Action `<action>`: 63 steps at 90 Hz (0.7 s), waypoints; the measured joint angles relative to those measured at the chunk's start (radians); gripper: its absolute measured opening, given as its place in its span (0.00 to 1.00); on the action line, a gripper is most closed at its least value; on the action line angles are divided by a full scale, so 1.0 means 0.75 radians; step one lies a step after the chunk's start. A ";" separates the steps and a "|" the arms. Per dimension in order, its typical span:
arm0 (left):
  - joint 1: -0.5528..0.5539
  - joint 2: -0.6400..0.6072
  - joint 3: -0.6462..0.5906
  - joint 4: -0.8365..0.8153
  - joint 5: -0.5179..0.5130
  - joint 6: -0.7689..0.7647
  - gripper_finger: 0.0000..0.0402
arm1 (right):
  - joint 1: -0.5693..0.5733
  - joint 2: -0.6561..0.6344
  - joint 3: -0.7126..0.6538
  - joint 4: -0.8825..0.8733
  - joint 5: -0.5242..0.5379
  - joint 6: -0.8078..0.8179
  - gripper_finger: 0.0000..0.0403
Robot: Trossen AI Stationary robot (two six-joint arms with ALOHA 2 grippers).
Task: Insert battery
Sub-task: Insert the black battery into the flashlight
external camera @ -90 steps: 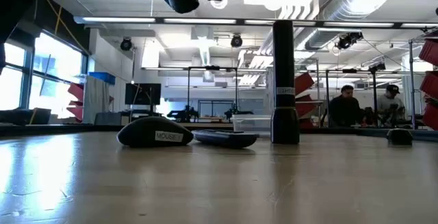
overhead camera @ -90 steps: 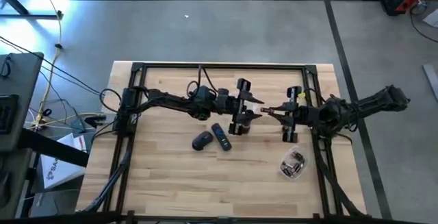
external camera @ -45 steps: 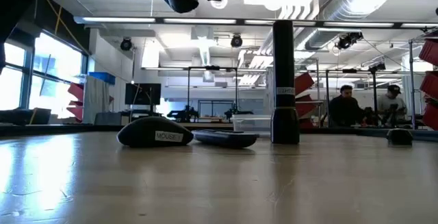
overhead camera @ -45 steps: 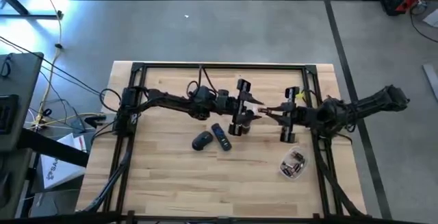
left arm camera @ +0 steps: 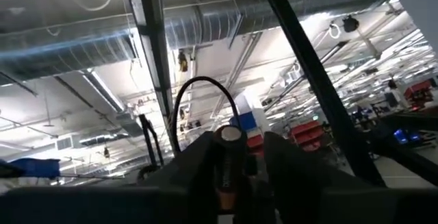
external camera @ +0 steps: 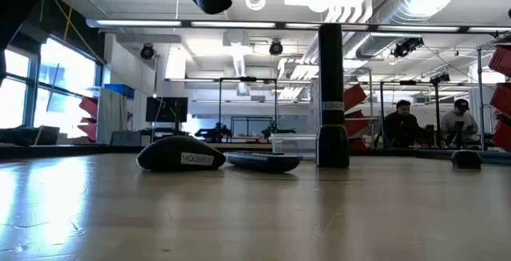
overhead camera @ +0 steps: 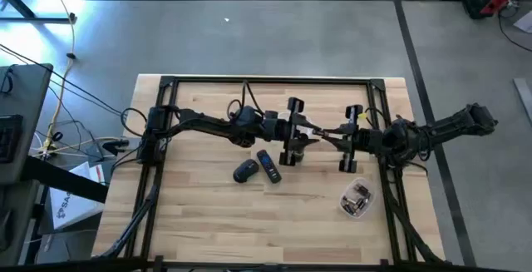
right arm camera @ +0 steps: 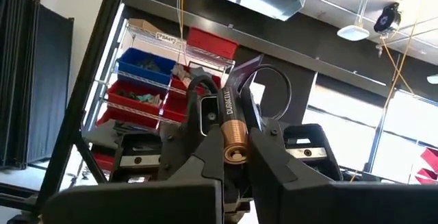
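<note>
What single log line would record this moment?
left gripper: shut on battery | right gripper: shut on battery | mouse: on table

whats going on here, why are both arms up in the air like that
Both arms are raised over the middle of the table, grippers facing each other. The right gripper is shut on a battery; the left gripper also grips a battery. It looks like a handover, though that is a guess. The mouse and a remote control lie untouched below, and a small container of batteries sits near the right arm.
</note>
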 joint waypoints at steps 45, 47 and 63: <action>0.017 -0.001 0.000 -0.007 0.007 -0.125 0.05 | 0.001 -0.003 0.000 -0.028 0.006 0.037 0.14; 0.021 -0.001 0.000 -0.010 0.006 -0.137 0.05 | 0.001 -0.005 0.000 -0.039 0.019 0.040 0.15; 0.072 -0.029 -0.001 -0.146 -0.007 -0.202 0.05 | 0.000 -0.078 0.000 -0.241 0.147 0.108 0.27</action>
